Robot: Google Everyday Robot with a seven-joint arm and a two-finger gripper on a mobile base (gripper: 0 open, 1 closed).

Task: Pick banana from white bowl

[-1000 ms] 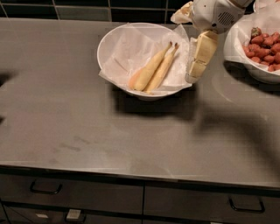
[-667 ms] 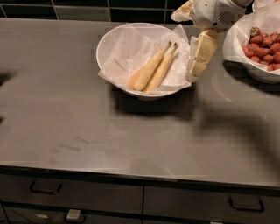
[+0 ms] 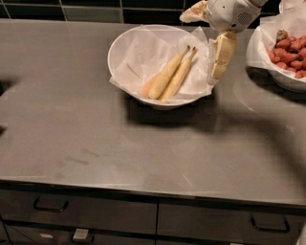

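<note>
Gripper point(image 3: 197, 50): at the right rim of the white bowl point(image 3: 111, 56), fingers spread; you find it a trace higher and further left than one second ago.
Lower finger point(image 3: 221, 55): its tip sits slightly higher over the right edge of the paper point(image 3: 138, 52) than before.
Upper finger point(image 3: 195, 12): nudged a little leftward above the bowl's far rim.
Size of the shift: slight; you need close comparison to catch it.
</note>
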